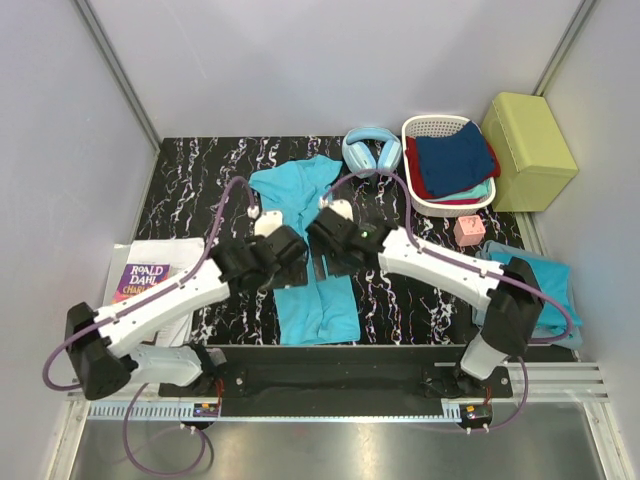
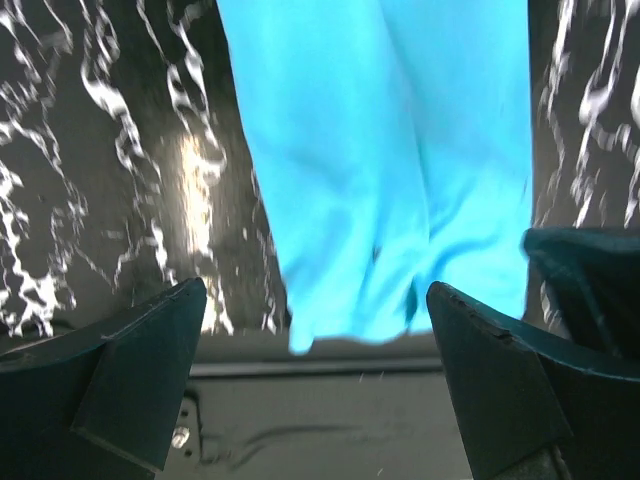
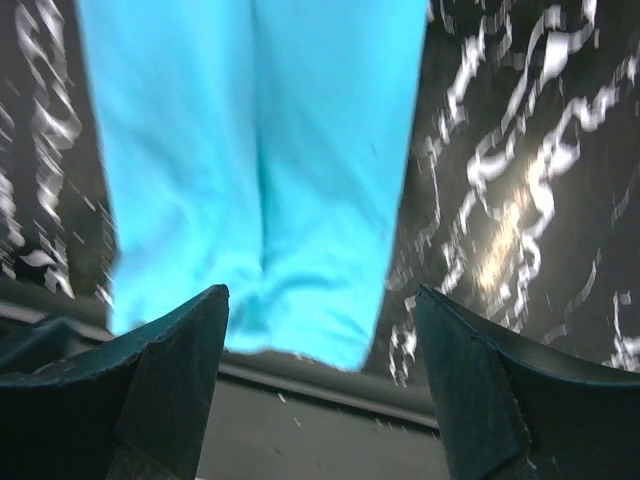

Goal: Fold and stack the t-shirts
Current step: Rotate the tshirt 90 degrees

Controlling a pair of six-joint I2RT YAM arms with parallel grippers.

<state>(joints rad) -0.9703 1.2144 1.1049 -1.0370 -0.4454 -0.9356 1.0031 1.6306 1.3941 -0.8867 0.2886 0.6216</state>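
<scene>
A plain turquoise-blue short-sleeved t-shirt (image 1: 318,300), folded into a long narrow strip, lies flat mid-way across a black white-veined marbled desk (image 1: 190,180). The left claw (image 2: 315,290) and right claw (image 3: 320,290) hover side by side over it, both spread wide, gripping nothing. A second turquoise t-shirt (image 1: 548,282) lies at the desk's right edge.

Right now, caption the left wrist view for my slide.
Left gripper open over a turquoise t-shirt folded into a strip on the black marbled table.
</scene>
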